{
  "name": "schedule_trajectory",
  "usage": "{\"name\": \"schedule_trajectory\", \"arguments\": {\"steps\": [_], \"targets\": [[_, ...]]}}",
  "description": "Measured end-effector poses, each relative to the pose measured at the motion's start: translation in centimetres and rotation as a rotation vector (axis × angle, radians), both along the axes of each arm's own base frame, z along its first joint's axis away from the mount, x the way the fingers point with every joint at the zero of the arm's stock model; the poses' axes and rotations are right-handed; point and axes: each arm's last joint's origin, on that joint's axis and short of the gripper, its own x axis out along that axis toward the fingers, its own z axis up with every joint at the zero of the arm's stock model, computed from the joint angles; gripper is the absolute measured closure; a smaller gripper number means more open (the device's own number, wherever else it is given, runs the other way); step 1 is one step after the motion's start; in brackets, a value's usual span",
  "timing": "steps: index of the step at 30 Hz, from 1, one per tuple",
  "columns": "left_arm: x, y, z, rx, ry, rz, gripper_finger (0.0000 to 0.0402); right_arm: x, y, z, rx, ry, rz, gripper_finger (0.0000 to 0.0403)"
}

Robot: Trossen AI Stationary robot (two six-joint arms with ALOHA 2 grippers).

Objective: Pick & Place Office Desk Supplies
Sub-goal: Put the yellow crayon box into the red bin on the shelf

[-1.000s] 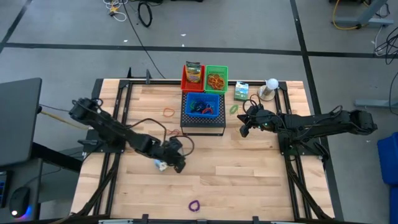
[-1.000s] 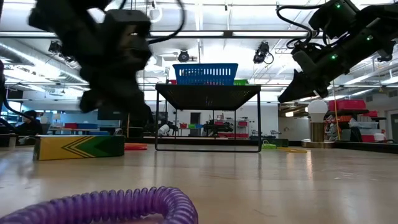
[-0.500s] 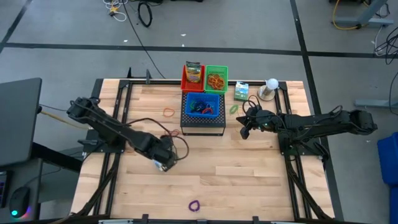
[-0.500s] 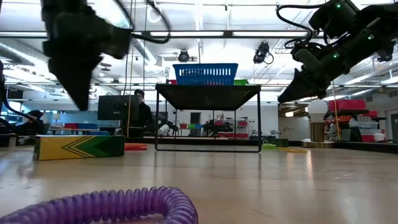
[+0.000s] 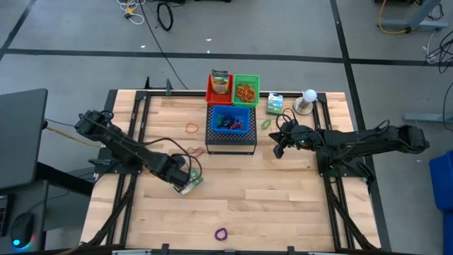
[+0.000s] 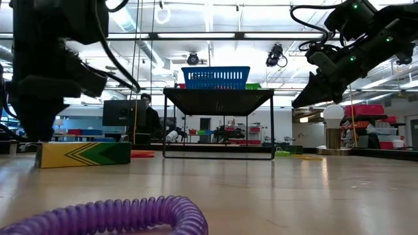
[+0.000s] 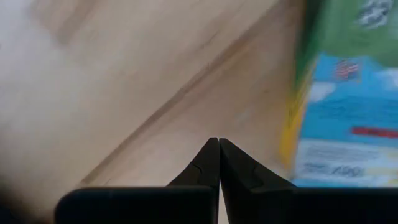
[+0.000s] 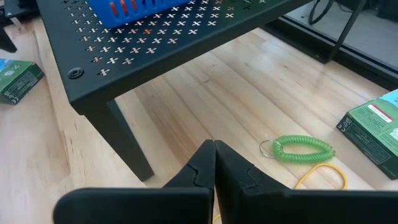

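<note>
A green-white box lies flat on the table left of the middle, also seen in the low view. My left gripper points straight down beside the box's left end, fingers shut on nothing. The box shows a small gap away from them. My right gripper hangs shut and bare right of the black stand, above a green coiled loop and a yellow rubber band. A purple coiled loop lies near the front edge.
The black perforated stand carries a blue bin; a red bin and a green bin stand behind it. Another green box and the white ball sit at the far right. An orange rubber band lies left of the stand.
My left gripper has drawn back toward the table's left edge and tipped over to point straight down, ending beside the box's left end. The box has stayed where it was. My right arm has kept still.
</note>
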Motion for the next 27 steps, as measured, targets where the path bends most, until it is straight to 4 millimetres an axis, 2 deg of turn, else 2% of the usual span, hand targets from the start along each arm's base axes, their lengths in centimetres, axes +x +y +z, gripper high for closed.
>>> {"name": "schedule_trajectory", "arguments": {"steps": [4, 7, 12, 17, 21, 24, 27], "targets": [[1.2, -1.3, 0.0, -0.101, -0.133, -0.105, 0.0397, 0.0, 0.0, 0.0, 0.0, 0.001, 0.005, 0.0398], [2.5, -2.9, 0.5, -0.18, -0.306, -0.17, 0.0397, 0.0, 0.0, 0.0, -0.001, 0.001, 0.006, 0.0398], [4.1, -5.0, 1.1, -0.231, -0.481, -0.265, 0.0388, 0.0, 0.0, 0.0, -0.002, 0.002, 0.008, 0.0398], [5.5, -6.9, 4.2, -0.17, -0.525, -0.444, 0.0345, 0.0, 0.0, 0.0, -0.001, 0.002, 0.01, 0.0398], [5.6, -8.1, 6.8, -0.011, -0.516, -0.487, 0.0295, 0.0, 0.0, 0.0, 0.0, 0.002, 0.011, 0.0398], [5.6, -8.9, 7.0, 0.096, -0.455, -0.492, 0.0258, 0.0, 0.1, 0.0, 0.006, 0.001, 0.02, 0.0398], [6.2, -9.8, 5.9, 0.136, -0.388, -0.511, 0.0222, 0.0, 0.1, 0.0, 0.01, 0.001, 0.026, 0.0398]]}}
